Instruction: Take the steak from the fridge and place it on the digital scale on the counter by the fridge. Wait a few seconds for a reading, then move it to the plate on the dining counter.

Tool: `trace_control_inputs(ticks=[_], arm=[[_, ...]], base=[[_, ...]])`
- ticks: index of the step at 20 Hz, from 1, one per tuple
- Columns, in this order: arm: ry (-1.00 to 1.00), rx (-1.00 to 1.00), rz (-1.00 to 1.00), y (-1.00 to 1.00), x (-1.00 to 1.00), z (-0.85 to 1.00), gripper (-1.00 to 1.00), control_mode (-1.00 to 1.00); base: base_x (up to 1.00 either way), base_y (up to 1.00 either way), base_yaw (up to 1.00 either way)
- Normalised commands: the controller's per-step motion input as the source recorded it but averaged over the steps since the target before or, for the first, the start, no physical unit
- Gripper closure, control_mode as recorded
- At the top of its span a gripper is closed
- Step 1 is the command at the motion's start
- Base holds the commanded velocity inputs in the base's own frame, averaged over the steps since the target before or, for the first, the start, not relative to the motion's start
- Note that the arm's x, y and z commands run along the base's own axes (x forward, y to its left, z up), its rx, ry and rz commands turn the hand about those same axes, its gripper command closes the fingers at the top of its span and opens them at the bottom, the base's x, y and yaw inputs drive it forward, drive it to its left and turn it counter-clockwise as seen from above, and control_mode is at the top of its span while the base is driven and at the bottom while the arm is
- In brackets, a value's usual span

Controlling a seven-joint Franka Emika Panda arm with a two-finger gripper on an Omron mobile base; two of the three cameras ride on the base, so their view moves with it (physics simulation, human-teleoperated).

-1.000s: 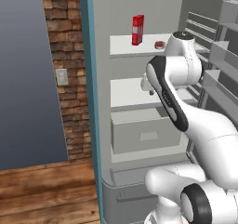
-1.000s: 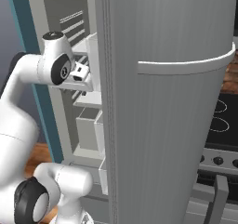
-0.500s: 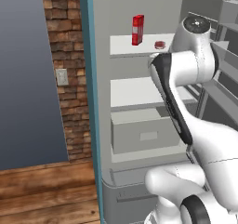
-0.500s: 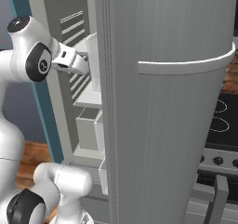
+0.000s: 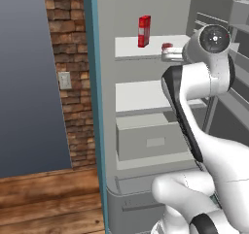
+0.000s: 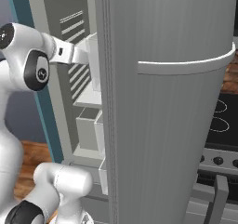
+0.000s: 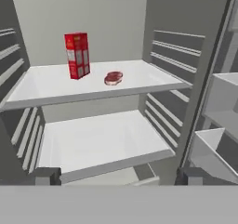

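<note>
The fridge (image 5: pixel 121 14) stands open, with white shelves inside. The steak (image 7: pixel 113 77), a small reddish slab, lies on the upper shelf a little right of centre; it is also visible as the steak (image 5: pixel 167 46) just left of my wrist. My gripper (image 7: pixel 118 176) is open, its two dark tips wide apart with nothing between them. It faces the shelves from the fridge's mouth, well short of the steak and slightly above the upper shelf. The fridge door (image 6: pixel 172 102) hides my fingers in the right base view. The digital scale, the counter and the dining counter are out of view.
A tall red carton (image 7: pixel 77 55) stands left of the steak on the same shelf. Below are a bare middle shelf (image 7: pixel 93 139) and a grey drawer (image 5: pixel 153 141). Door bins (image 7: pixel 218 125) jut in on the right. A stove top (image 6: pixel 218 121) lies beyond the door.
My arm has lifted and the hand has swung toward the upper shelf, pointing into the fridge. The steak and carton have not moved.
</note>
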Motion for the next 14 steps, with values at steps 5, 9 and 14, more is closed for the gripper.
trace_control_inputs(ticks=[5,9,14], arm=[[-0.08,-0.01,0.00,-0.21,0.41,0.00,-1.00,-1.00],[0.00,0.00,0.00,-0.15,0.58,0.00,-1.00,-1.00],[0.01,0.00,0.00,-0.15,0.59,0.02,-1.00,-1.00]], base=[[0.00,0.00,0.00],[0.00,0.00,0.00],[0.00,0.00,0.00]])
